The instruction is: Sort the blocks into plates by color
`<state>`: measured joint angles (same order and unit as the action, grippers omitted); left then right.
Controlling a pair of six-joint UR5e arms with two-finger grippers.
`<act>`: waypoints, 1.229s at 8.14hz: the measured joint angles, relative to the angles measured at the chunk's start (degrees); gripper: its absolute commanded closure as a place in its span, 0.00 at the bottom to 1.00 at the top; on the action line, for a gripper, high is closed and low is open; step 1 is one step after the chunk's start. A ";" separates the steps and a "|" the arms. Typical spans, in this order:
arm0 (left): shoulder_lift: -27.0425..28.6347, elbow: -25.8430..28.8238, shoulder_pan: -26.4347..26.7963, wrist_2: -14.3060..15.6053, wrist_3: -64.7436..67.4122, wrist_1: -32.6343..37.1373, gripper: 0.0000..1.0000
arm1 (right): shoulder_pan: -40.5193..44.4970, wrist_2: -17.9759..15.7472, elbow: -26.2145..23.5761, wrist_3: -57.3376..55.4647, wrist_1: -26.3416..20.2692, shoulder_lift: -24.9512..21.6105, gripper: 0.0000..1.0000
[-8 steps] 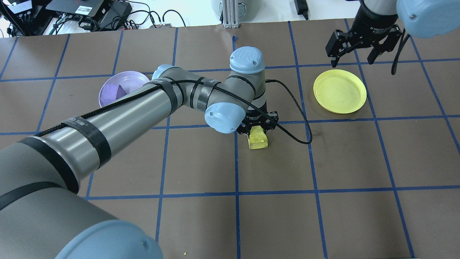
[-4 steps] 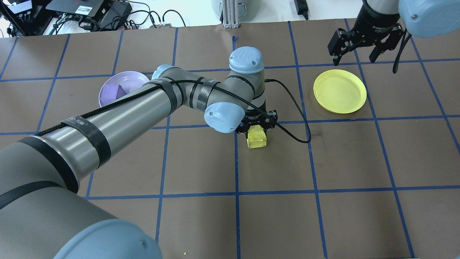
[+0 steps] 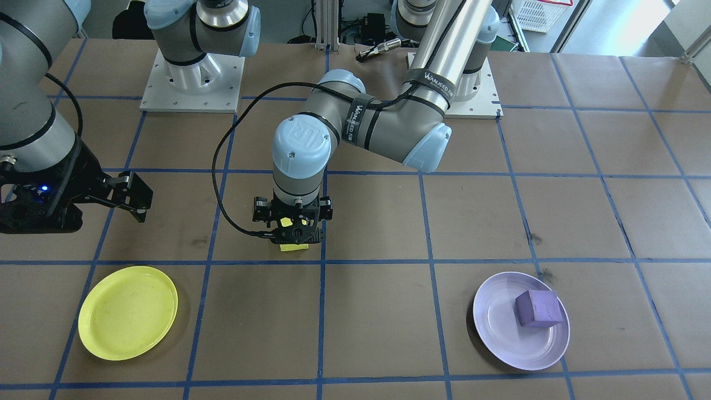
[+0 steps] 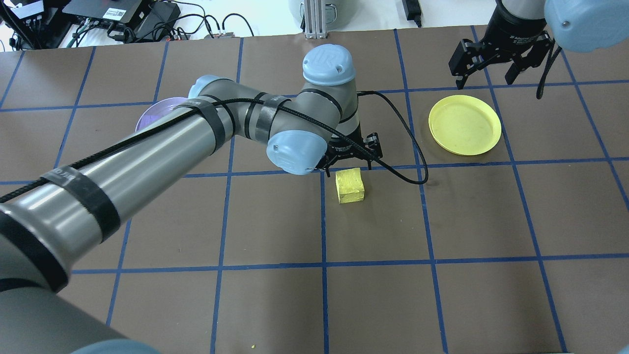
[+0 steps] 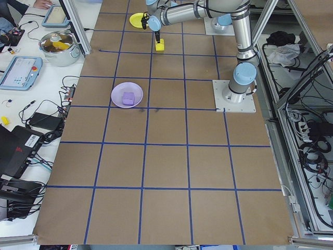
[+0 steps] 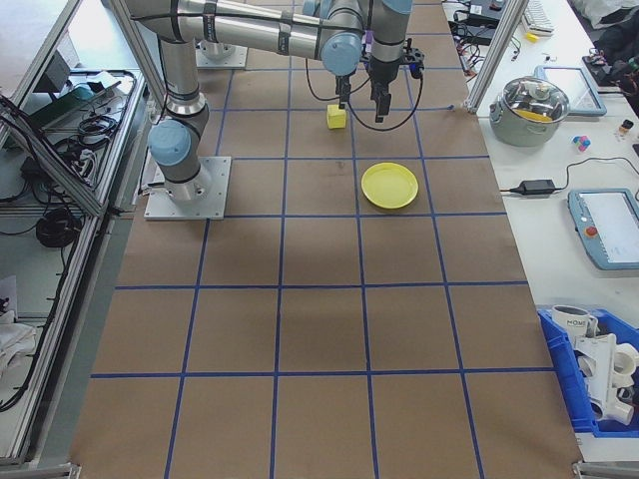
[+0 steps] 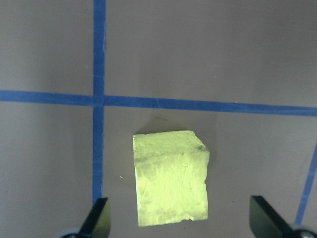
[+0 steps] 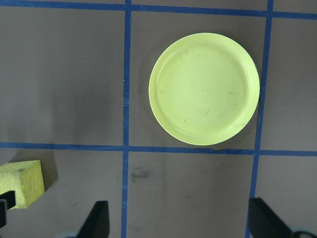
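yellow block (image 4: 350, 186) on the table, free — left gripper (image 4: 350, 156) just above and behind it, fingers spread wide | purple block (image 3: 537, 308) in lavender plate (image 3: 502, 339) | yellow plate (image 4: 464, 125) bare | right gripper (image 4: 497, 58) beyond — open
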<state>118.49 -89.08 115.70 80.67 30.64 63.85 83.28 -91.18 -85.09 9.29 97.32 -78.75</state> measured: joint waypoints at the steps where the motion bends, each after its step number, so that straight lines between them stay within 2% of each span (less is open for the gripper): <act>1: -3.50 -0.28 -1.25 0.07 -1.34 1.57 0.00 | -0.02 0.10 0.01 0.60 0.05 0.08 0.00; 2: -8.19 -0.48 -3.58 0.25 -4.72 5.01 0.00 | -0.03 0.17 0.01 2.31 0.15 0.12 0.00; 4: -18.52 0.02 -14.67 0.94 -16.62 15.45 0.00 | 0.12 0.39 0.05 4.25 1.12 0.05 0.00; 5: -23.32 0.26 -20.20 3.06 -20.61 20.66 0.00 | 0.58 0.68 -0.03 4.61 2.08 -0.01 0.00; 6: -27.44 0.66 -23.54 6.82 -24.29 24.06 0.00 | 1.76 2.03 -0.29 4.65 2.71 -0.01 0.00; 7: -30.48 1.52 -25.25 10.90 -26.79 26.65 0.00 | 3.82 3.20 -0.65 4.36 3.11 0.00 0.00; 8: -32.01 2.92 -25.89 12.88 -27.84 29.36 0.00 | 6.35 3.59 -0.99 4.05 3.29 0.17 0.00; 9: -32.48 4.73 -25.98 13.24 -28.23 31.35 0.00 | 9.12 3.74 -1.38 3.69 3.36 0.51 0.00; 10: -32.39 6.40 -25.79 12.30 -28.34 32.39 0.00 | 11.76 3.83 -1.86 3.08 3.40 0.98 0.00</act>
<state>86.10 -82.68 89.91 92.96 2.30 96.24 95.04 -87.35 -86.95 12.37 100.71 -77.76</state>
